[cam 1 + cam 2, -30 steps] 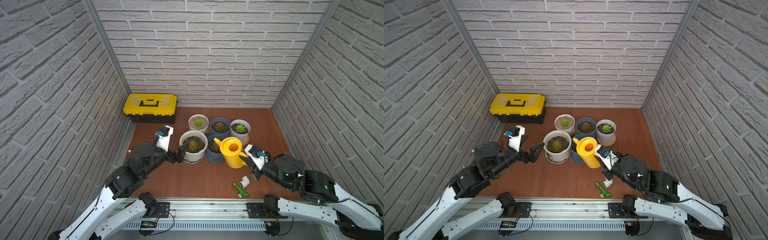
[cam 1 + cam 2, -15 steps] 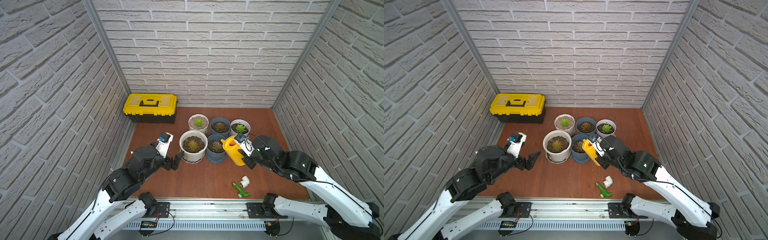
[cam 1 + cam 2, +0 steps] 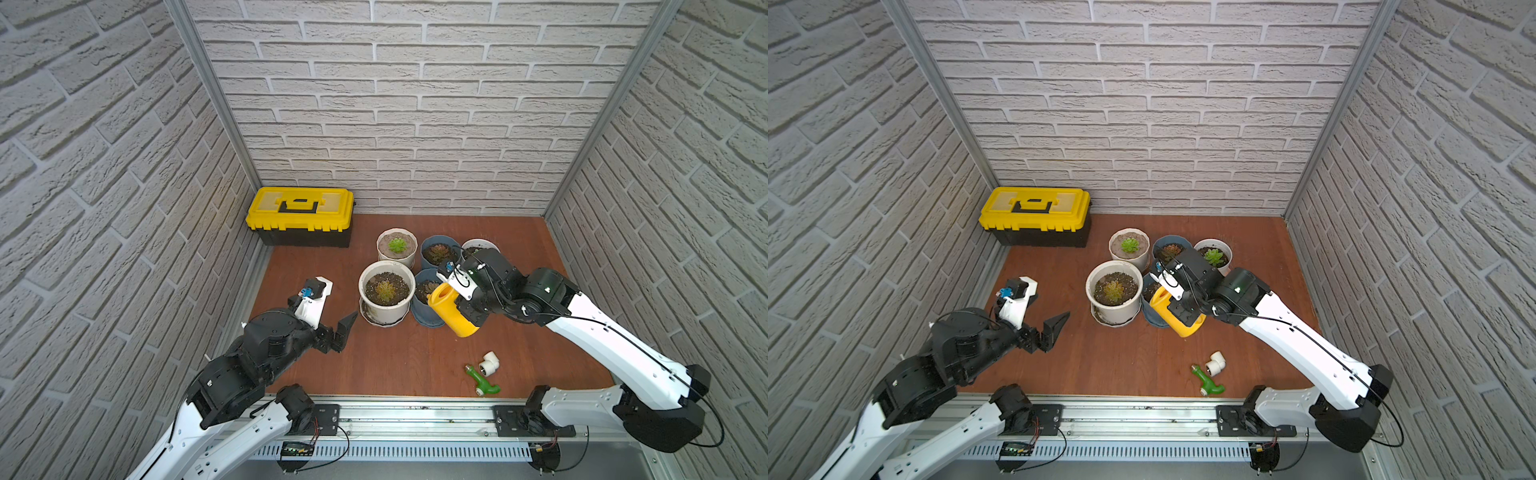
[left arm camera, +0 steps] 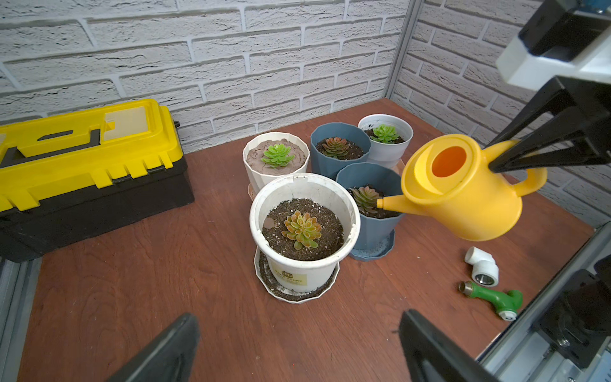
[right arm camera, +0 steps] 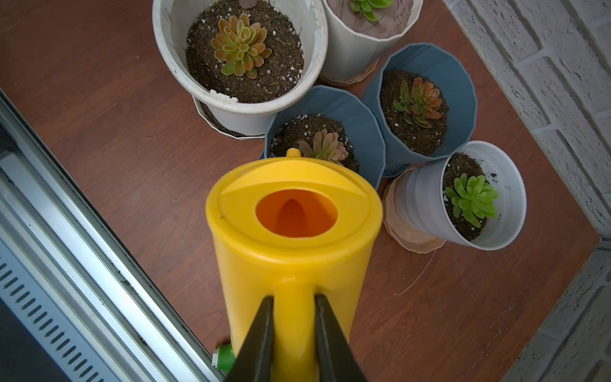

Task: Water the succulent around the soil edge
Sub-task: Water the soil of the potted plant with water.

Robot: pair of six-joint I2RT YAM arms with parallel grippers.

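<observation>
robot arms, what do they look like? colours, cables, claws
The left arm and right arm have white shells, bulky black joints and thin black cables alongside. A white wrist block with a blue part sits on each. The left claw and right claw are black, tapering wedges.

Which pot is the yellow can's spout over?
The front blue pot, beside the wide white pot: the watering can's spout hangs over its soil. The other blue pot stands farther back.
</observation>
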